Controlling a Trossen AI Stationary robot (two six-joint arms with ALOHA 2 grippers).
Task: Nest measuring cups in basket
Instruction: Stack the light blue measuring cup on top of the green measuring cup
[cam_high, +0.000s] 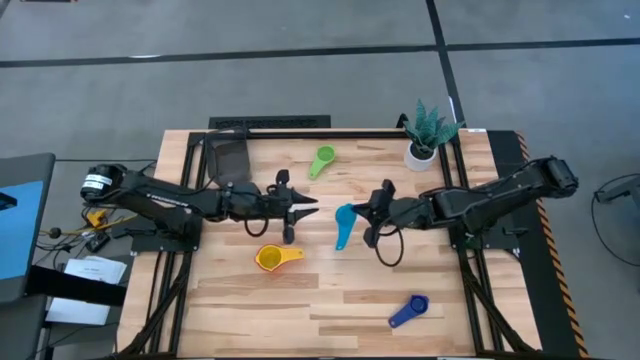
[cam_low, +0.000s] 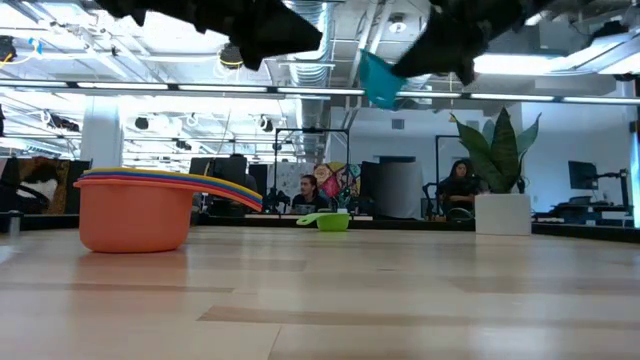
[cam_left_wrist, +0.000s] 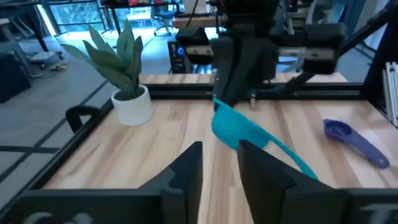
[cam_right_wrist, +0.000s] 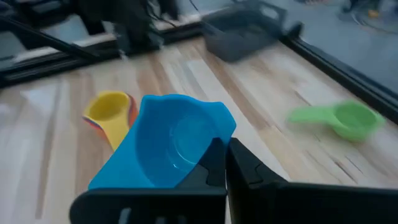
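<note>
My right gripper (cam_high: 368, 216) is shut on the light blue measuring cup (cam_high: 344, 224) above the table's middle. In the low view this cup (cam_low: 379, 80) is high off the table. My left gripper (cam_high: 308, 208) is open. It points at the light blue cup (cam_left_wrist: 239, 129) from the table's left and touches nothing. A yellow cup (cam_high: 275, 258) sits nested in orange and red ones (cam_low: 135, 212) near the middle. The green cup (cam_high: 322, 160) lies toward the far edge and a blue cup (cam_high: 408, 310) toward the near right. The dark basket (cam_high: 228, 160) stands at the far left. My right gripper holds the light blue cup by its bowl wall (cam_right_wrist: 219, 127), on the side away from the handle. One finger (cam_right_wrist: 211, 163) is inside the bowl and one outside. The cup is lifted clear and tilted, with its handle (cam_left_wrist: 292, 158) slanting downward.
A white pot with a green plant (cam_high: 424, 138) stands at the far right corner, near the right arm. Black frame rails (cam_high: 300, 132) run along the table's far edge and sides. People sit in the room beyond the table.
</note>
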